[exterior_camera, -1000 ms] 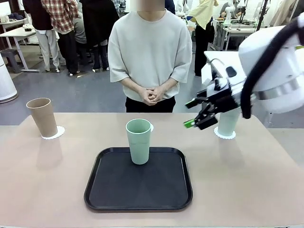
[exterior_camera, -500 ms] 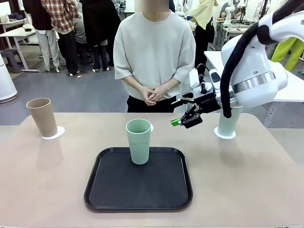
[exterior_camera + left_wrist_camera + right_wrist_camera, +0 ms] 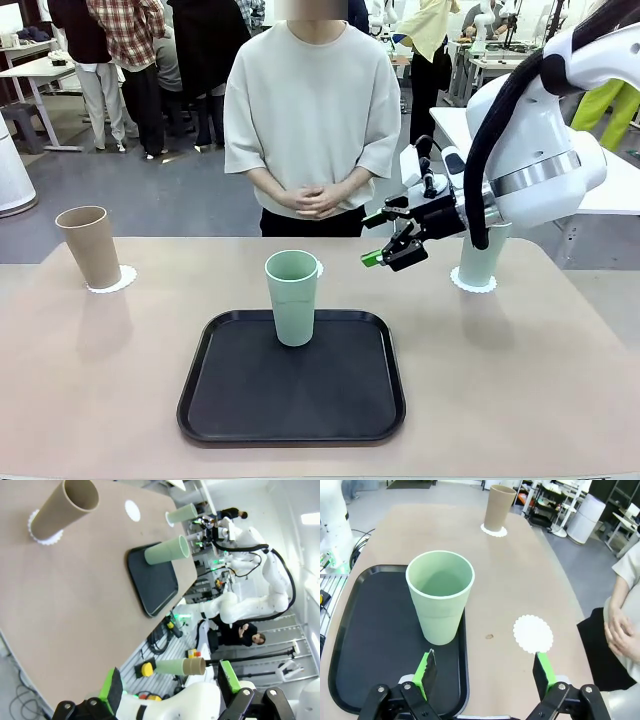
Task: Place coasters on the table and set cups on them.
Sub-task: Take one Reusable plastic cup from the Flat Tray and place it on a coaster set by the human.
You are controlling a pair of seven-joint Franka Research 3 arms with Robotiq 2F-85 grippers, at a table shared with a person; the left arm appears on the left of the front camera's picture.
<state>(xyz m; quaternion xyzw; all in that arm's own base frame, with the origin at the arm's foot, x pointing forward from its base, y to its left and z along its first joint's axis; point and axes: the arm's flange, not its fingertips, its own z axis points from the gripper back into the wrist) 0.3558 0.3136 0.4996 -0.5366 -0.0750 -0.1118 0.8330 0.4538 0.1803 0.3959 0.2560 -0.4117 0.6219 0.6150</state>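
One mint cup [image 3: 291, 297] [image 3: 440, 595] stands upright on the black tray [image 3: 290, 390]. Just behind it an empty coaster [image 3: 533, 633] lies on the table [image 3: 520, 380]. The tan cup [image 3: 92, 245] sits on a coaster [image 3: 111, 281] at the far left. A second mint cup [image 3: 478, 258] sits on a coaster [image 3: 472, 284] at the far right. My right gripper [image 3: 385, 245] [image 3: 485, 672] hovers open above the table, right of the tray cup, holding nothing. My left gripper [image 3: 170, 685] is open and high off the table's left end.
A person stands at the far edge with hands [image 3: 312, 200] clasped, close to the empty coaster. The tray takes up the near middle of the table. Bare tabletop lies to both sides of it.
My right gripper has swung left, away from the right mint cup toward the middle, still open. It has barely moved in the last half second. The cups stay put.
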